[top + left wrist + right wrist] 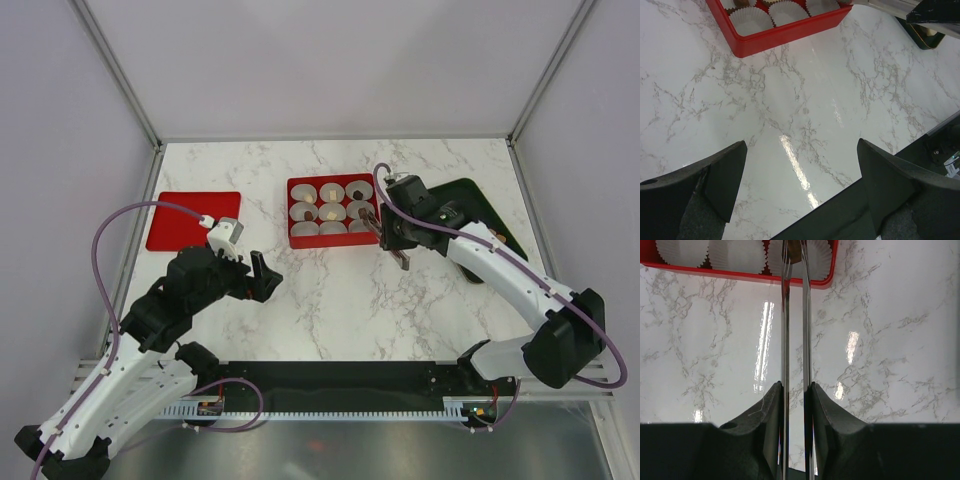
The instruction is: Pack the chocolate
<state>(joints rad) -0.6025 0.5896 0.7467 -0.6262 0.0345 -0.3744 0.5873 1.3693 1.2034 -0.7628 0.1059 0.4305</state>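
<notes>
My right gripper (796, 386) is shut on a pair of thin metal tongs (785, 330). The tong tips pinch a brown chocolate (795, 251) over the near right paper cup (815, 260) of the red box (740, 275). In the top view the right gripper (388, 240) sits at the right near corner of the red box (330, 241), and several cups hold tan or dark pieces (328, 216). My left gripper (262, 275) hovers high over the marble, left of centre. Its jaws are wide open with nothing between them (802, 150).
A flat red lid (193, 220) lies at the left. A dark tray (484, 205) lies behind the right arm, mostly hidden by it. The left wrist view shows the box corner (785, 37) and a tray edge (925, 37) far ahead. Black rail (330, 385) runs along the near edge.
</notes>
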